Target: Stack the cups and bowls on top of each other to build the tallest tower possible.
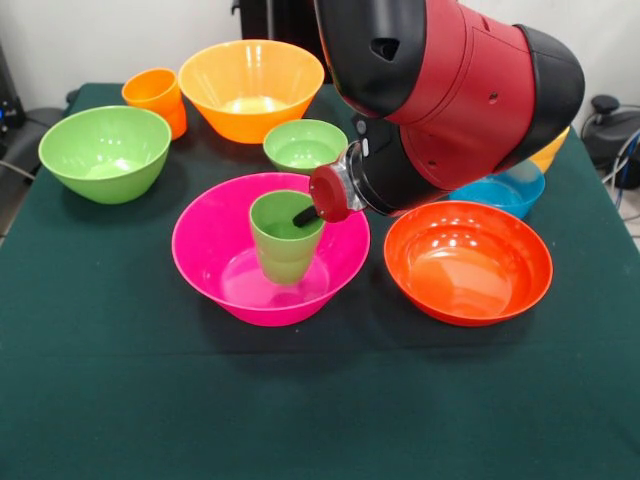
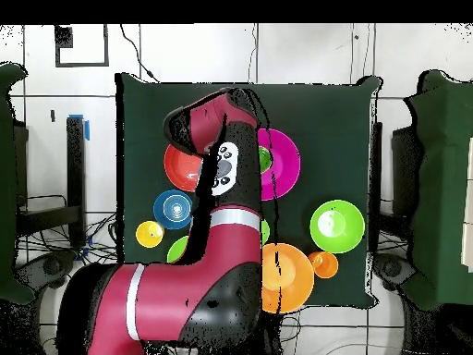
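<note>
A green cup (image 1: 285,240) stands upright inside the big pink bowl (image 1: 215,250) at the middle of the table. My gripper (image 1: 306,215) comes down from the right, and its black tip reaches into the cup's mouth at its right rim. I cannot tell whether it grips the cup. In the overhead view the arm hides the gripper and covers part of the pink bowl (image 2: 285,162). The red-orange bowl (image 1: 468,262) sits right of the pink one. The small green bowl (image 1: 305,144) sits just behind the pink one.
A large orange bowl (image 1: 250,85) and an orange cup (image 1: 155,97) stand at the back left. A light green bowl (image 1: 105,152) is at the left. A blue bowl (image 1: 510,188) and a yellow-orange cup (image 1: 552,152) peek out behind the arm. Another green bowl (image 2: 178,248) shows overhead.
</note>
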Tool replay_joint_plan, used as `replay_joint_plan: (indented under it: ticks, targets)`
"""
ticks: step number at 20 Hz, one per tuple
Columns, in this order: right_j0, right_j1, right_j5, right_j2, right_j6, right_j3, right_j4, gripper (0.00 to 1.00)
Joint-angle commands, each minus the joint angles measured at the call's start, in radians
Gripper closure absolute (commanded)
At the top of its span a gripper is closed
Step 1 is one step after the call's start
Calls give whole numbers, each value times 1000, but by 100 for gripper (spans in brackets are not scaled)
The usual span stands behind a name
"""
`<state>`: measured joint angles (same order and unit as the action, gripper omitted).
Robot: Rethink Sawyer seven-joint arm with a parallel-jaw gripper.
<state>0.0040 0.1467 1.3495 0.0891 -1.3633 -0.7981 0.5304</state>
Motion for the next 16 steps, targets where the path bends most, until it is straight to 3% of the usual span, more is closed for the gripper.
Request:
replay_joint_plan:
  ticks: [1, 16]
  targets:
    - [-19, 8, -35, -107, 285, -4, 39, 100]
    - [-21, -8, -34, -114, 285, 23, 39, 100]
